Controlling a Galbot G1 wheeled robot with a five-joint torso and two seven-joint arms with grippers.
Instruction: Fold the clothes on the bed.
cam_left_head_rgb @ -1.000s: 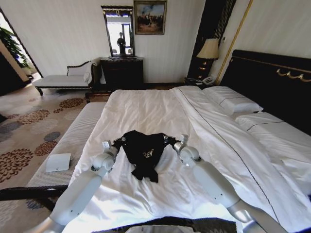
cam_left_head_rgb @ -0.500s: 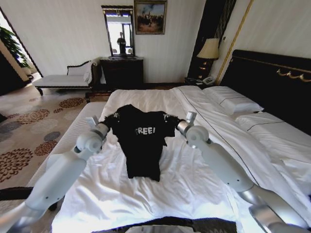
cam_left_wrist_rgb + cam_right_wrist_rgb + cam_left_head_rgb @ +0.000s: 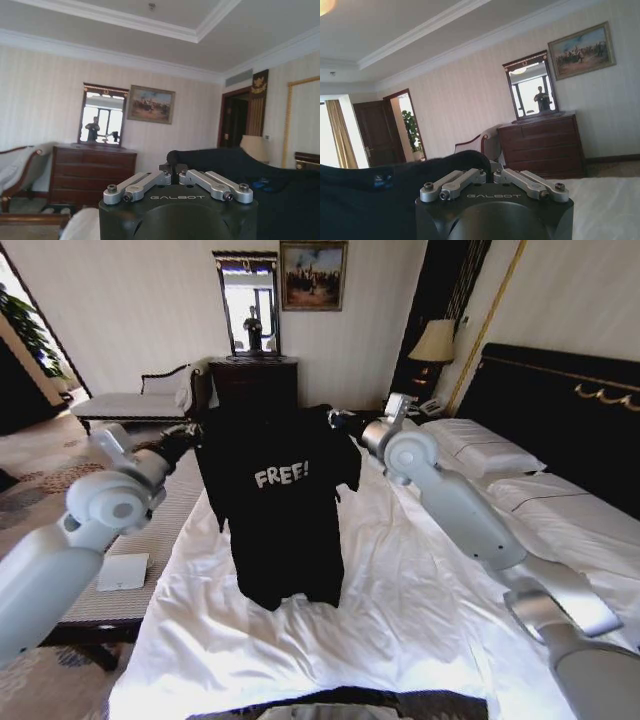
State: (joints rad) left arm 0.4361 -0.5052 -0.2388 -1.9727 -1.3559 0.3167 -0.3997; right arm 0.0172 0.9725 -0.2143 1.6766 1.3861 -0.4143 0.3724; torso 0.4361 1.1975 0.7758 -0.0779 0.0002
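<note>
Above the bed [image 3: 420, 590], black top [image 3: 280, 510] hanging spread, left pincer [image 3: 192, 433] clenched on its left shoulder, right pincer [image 3: 338, 420] clenched on its right shoulder

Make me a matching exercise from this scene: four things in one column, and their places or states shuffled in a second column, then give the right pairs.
Things:
1. black top
2. left tool
3. right tool
4. bed

Places or states:
A. shut on the top's shoulder nearer the lamp
B. hanging spread out, "FREE!" facing the head camera
C. white sheets below the hanging hem
D. shut on the top's shoulder nearer the bench

Pairs: 1-B, 2-D, 3-A, 4-C
</note>
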